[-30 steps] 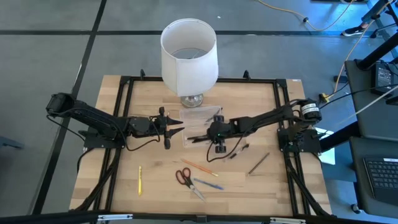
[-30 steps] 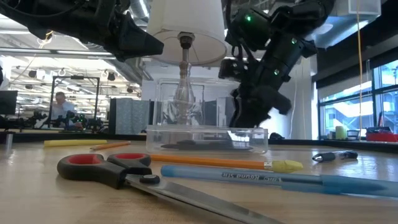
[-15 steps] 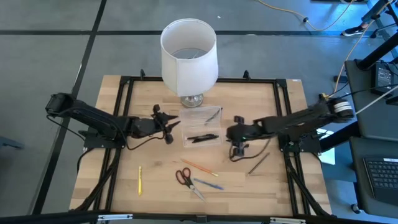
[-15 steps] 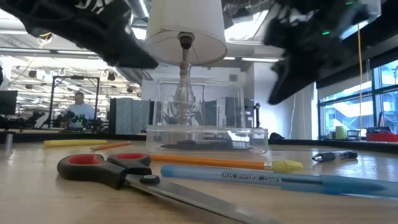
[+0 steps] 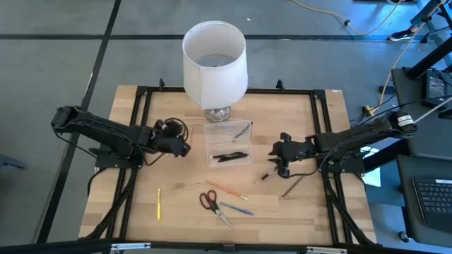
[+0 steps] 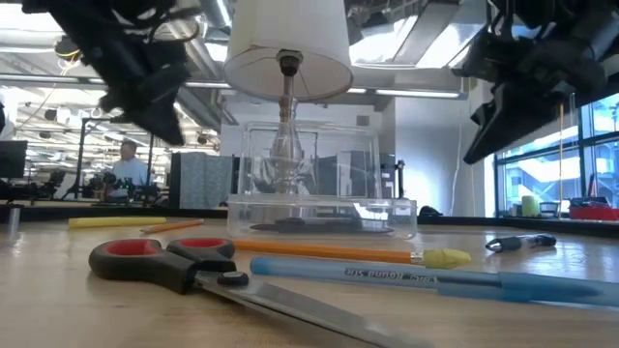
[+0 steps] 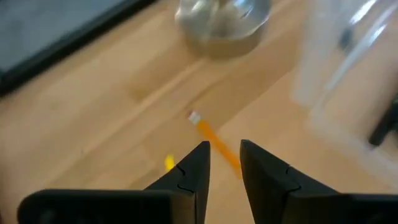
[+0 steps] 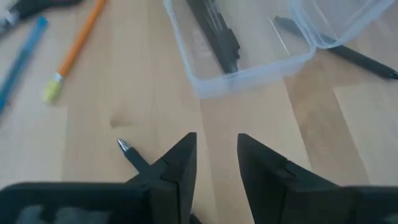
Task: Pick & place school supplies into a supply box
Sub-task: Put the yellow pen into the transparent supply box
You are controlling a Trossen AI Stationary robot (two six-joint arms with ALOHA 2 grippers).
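Observation:
The clear supply box [image 5: 227, 149] lies open at the table's middle, its lid [image 5: 227, 130] laid back toward the lamp, with dark pens [image 5: 231, 156] inside. My left gripper [image 5: 185, 149] hovers left of the box, tipped down, its fingers [image 7: 224, 152] a narrow gap apart with nothing between them. My right gripper [image 5: 277, 154] hovers right of the box, open and empty [image 8: 216, 146]. Scissors [image 5: 208, 201], an orange pencil [image 5: 226, 190], a blue pen [image 5: 236, 209] and a yellow pen [image 5: 159, 204] lie flat near the front edge. Two dark pens [image 5: 267, 176] [image 5: 293, 185] lie at the right.
A white lampshade on a glass base [image 5: 215, 63] stands just behind the box. A black frame [image 5: 141, 113] runs around the tabletop. In the left wrist view an orange pencil [image 7: 214, 140] lies on the wood past the fingertips. That pencil lies left of the box.
My right gripper has drawn back from over the box toward the table's right edge, rising a little; a dark pen now lies in the box where it was. My left gripper has pulled slightly toward the left edge, rolled and tipped to point downward.

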